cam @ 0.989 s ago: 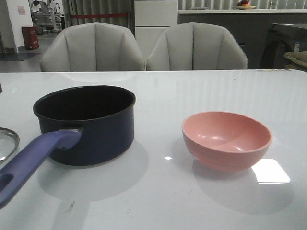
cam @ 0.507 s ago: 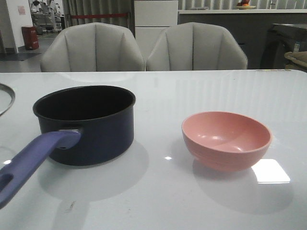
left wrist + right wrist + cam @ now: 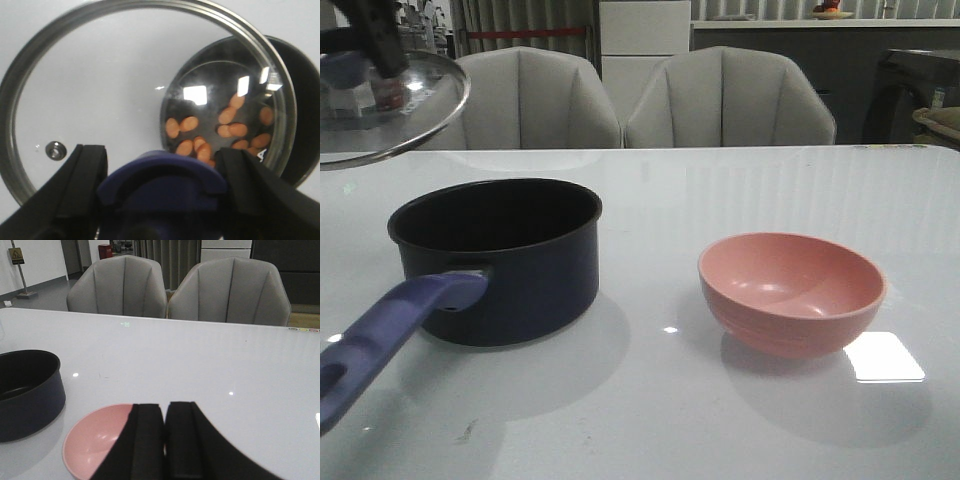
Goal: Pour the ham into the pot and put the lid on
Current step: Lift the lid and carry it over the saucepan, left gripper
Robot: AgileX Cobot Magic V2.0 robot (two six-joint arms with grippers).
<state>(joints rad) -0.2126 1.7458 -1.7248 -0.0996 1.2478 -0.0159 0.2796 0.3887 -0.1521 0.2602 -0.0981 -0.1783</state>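
My left end effector (image 3: 160,195) was clamped on the navy funnel-shaped knob (image 3: 161,172) of the round clear glass lid with the steel rim (image 3: 45,65). It hung in the air, off-centre from the dark navy round saucepan (image 3: 500,258): in the front view the pot sat lower and to the lid's right, its blue-purple handle (image 3: 385,335) running toward me. Through the glass I saw the orange-pink ham chunks (image 3: 220,132) already in the pot. My right end effector (image 3: 165,440) was clenched, empty, held back on my side of the pink bowl (image 3: 790,292) on the white worktop (image 3: 650,420).

One pot (image 3: 498,258), lid (image 3: 382,110), bowl (image 3: 791,292); perhaps a dozen ham (image 3: 226,131) chunks
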